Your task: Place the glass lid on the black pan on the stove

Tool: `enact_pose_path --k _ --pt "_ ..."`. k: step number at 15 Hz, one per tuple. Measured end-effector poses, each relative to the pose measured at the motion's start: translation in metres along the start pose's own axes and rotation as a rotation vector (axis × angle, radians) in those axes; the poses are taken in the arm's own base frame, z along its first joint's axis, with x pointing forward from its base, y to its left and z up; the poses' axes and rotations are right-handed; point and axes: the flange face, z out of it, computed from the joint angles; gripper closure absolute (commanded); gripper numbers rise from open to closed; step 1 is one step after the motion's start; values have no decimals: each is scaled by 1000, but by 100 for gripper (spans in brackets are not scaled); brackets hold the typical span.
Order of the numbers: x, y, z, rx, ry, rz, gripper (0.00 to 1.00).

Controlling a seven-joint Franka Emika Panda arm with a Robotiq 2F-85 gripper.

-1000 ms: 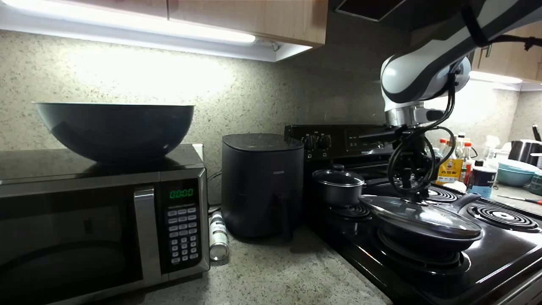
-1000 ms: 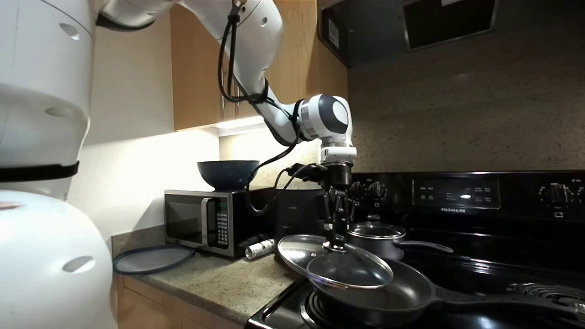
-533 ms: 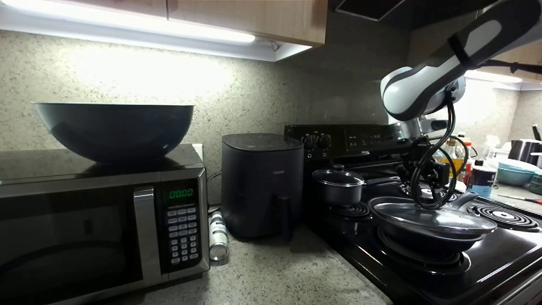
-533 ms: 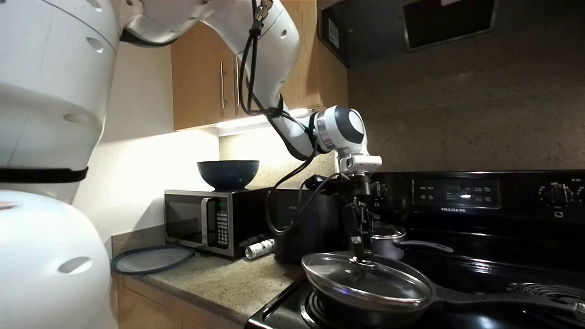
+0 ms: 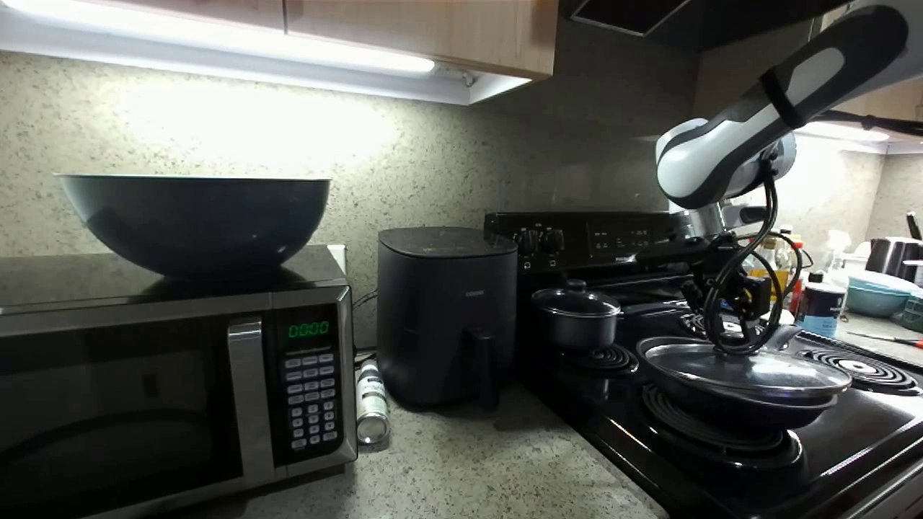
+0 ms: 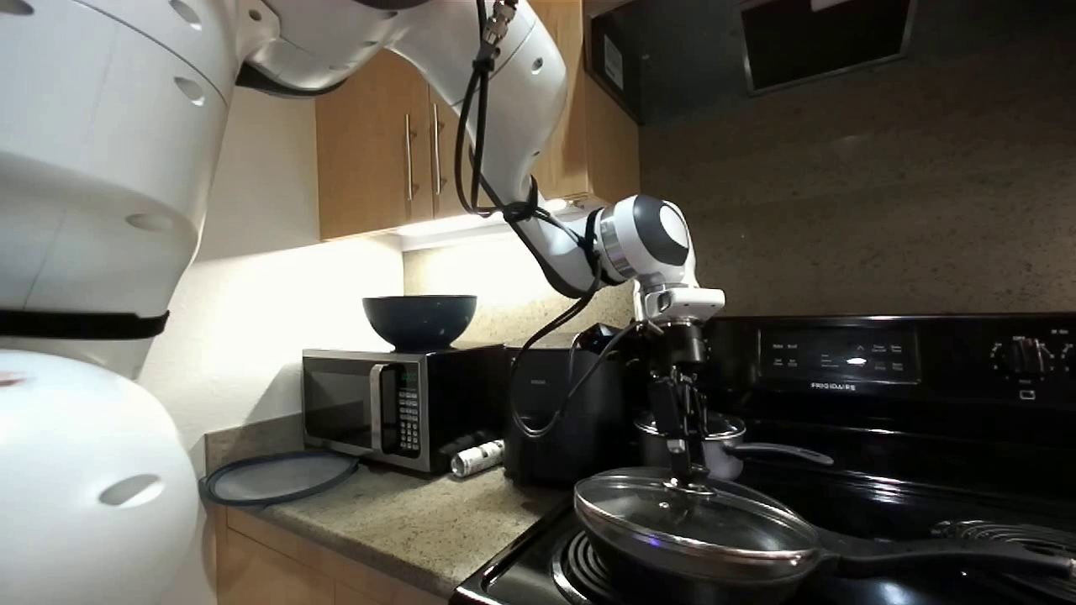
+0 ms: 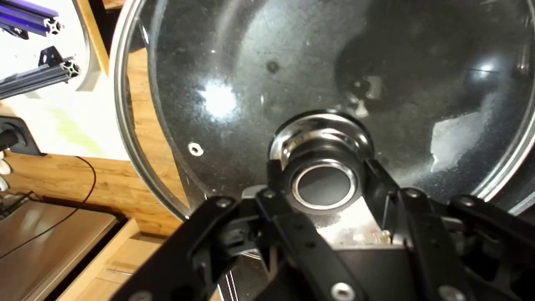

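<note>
The glass lid (image 6: 698,523) is over the black pan (image 6: 714,580) on the stove (image 5: 620,418) in both exterior views. My gripper (image 6: 688,472) points down and is shut on the lid's knob (image 7: 325,184), its fingers (image 7: 275,171) on either side in the wrist view. The lid (image 5: 750,369) sits at the pan (image 5: 757,412), slightly tilted; I cannot tell whether it rests fully on the rim. In the wrist view the lid's metal rim (image 7: 120,83) sticks out past the pan's edge at the left, with wood floor showing through the glass. Cables hide the fingertips in an exterior view.
A lidded dark pot (image 5: 577,321) stands behind the pan, close to the gripper. The pan's handle (image 6: 941,556) points right. An air fryer (image 5: 447,317), a microwave (image 6: 366,407) with a dark bowl (image 6: 419,321), and a can (image 6: 477,458) stand on the counter.
My gripper has moved down and, in an exterior view, right with the lid, which now covers the pan. In the last half second the pan has also slid slightly right.
</note>
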Motion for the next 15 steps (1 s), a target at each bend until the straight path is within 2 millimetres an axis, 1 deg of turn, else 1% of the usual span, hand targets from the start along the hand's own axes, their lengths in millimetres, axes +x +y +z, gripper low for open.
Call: enact_pose_path --k 4,8,15 --pt "-5 -2 -4 29 -82 21 76" --pt "-8 -6 -8 75 -156 -1 76" --pt "3 -7 -7 114 -259 -8 76"
